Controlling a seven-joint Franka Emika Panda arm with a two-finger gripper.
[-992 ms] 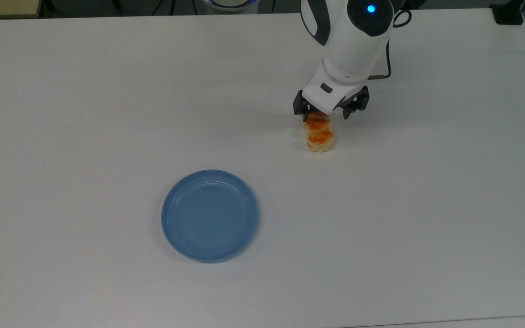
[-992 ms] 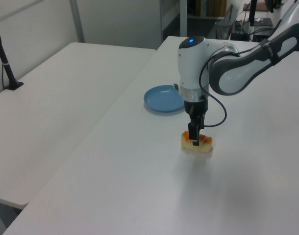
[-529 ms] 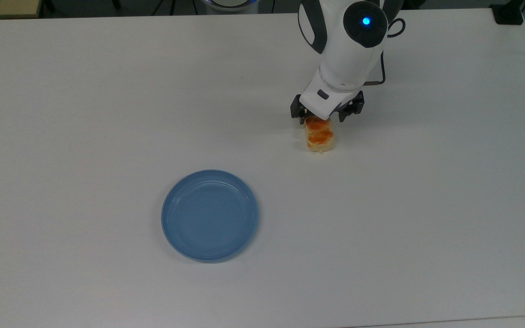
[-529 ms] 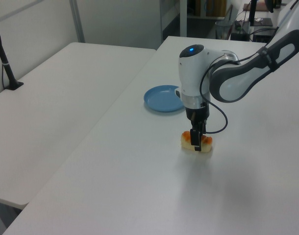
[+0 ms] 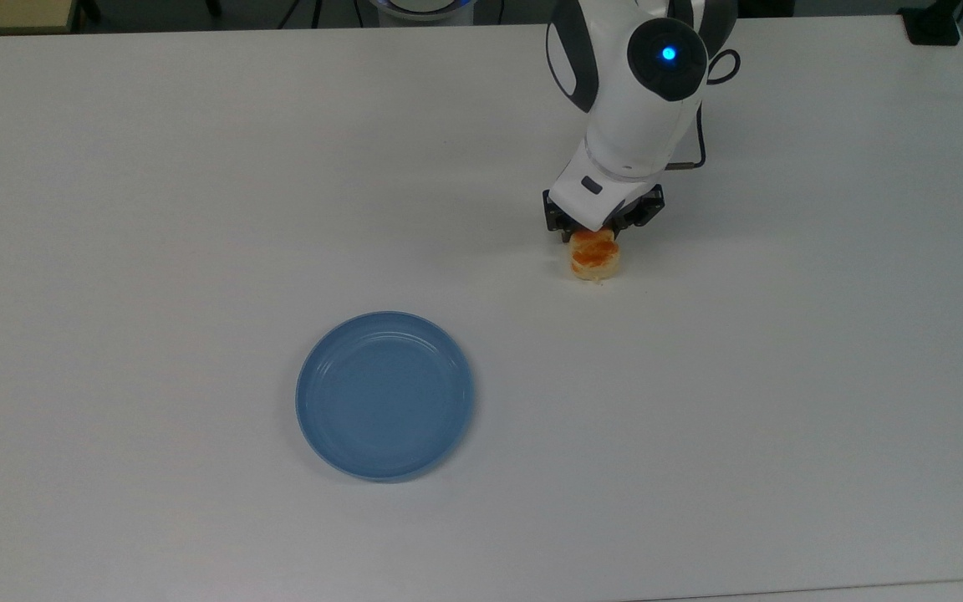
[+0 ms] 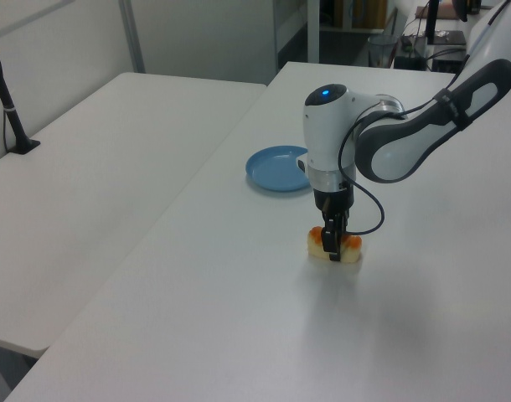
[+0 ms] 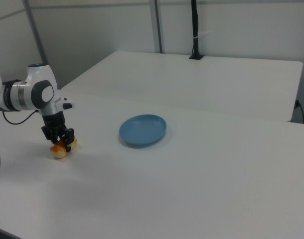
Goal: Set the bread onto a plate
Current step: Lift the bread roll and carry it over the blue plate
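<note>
The bread [image 5: 595, 260] lies on the white table [image 5: 197, 209], its orange-brown top showing just below the gripper [image 5: 594, 236] in the top view. The gripper points straight down with a finger on each side of the loaf, closed against it. In the left view a black finger [image 6: 331, 241] covers the middle of the bread [image 6: 349, 249]. The bread [image 7: 59, 151] rests on the table under the gripper [image 7: 61, 141] in the right view. The blue plate [image 5: 384, 395] sits bare, well apart toward the top view's lower left. It also appears behind the arm in the left view.
A second white table [image 6: 113, 167] stands alongside at the left view's left, with a black pole [image 6: 6, 109] clamped on it. The arm's cable [image 5: 703, 134] loops beside the wrist. The table's edge runs along the top view's bottom.
The gripper has come down over the bread and its fingers have drawn in against the loaf. The bread has shifted slightly to the top view's right. The plate has stayed put.
</note>
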